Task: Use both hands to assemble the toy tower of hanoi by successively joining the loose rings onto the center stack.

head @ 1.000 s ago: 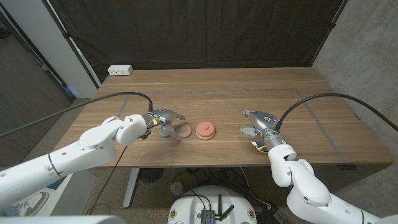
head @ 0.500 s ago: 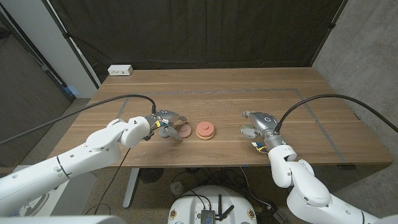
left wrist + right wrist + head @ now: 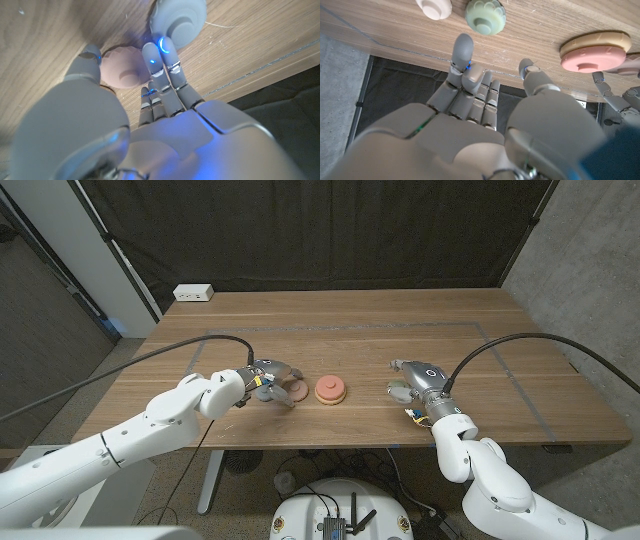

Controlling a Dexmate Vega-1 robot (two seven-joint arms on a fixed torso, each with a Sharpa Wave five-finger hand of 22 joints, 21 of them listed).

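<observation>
A wooden table (image 3: 350, 330) fronts a black curtain. From above, my left hand (image 3: 266, 378) reaches the pink ring (image 3: 293, 390) just left of the center stack (image 3: 331, 389); my right hand (image 3: 412, 385) waits, fingers apart. At my left wrist, fingertips (image 3: 151, 55) bracket that ring (image 3: 123, 74), ready to lift.

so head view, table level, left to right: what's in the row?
left hand → pinkish ring at its fingers → center stack → right hand.
</observation>
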